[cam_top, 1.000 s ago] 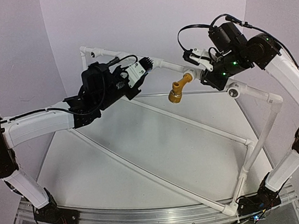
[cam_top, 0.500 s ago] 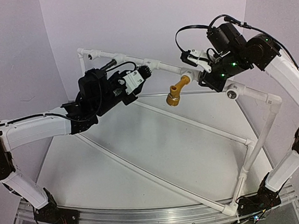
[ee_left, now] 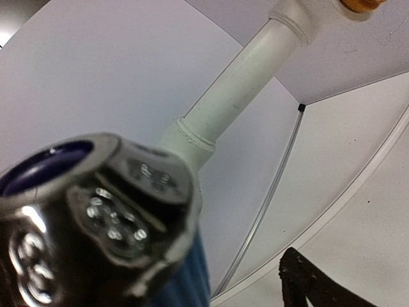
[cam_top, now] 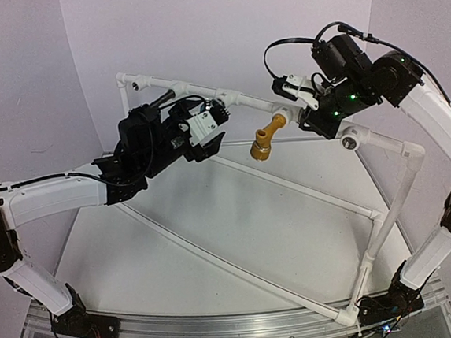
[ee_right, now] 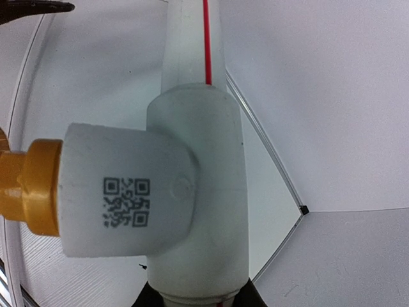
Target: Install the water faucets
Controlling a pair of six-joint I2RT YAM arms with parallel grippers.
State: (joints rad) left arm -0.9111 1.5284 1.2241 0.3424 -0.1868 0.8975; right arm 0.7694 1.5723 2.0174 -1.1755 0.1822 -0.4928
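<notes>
We see a white tabletop (cam_top: 179,268) with pale purple walls (cam_top: 222,35) around it. A white pipe frame (cam_top: 290,185) stands on it. The yellow faucet (cam_top: 266,138) sticks out of a fitting on the far pipe, pointing near and left. The right hand (cam_top: 298,109) is clamped on the pipe frame at that fitting. The left hand (cam_top: 217,114) is by the far pipe, further left. A blurry blue faucet (ee_left: 182,281) fills its camera, and we cannot tell if the hand grips it.

White tee fitting (ee_right: 192,192) with QR code, mustard-yellow faucet (ee_right: 29,185) seated at its left socket, red-striped pipe (ee_right: 195,45) above
</notes>
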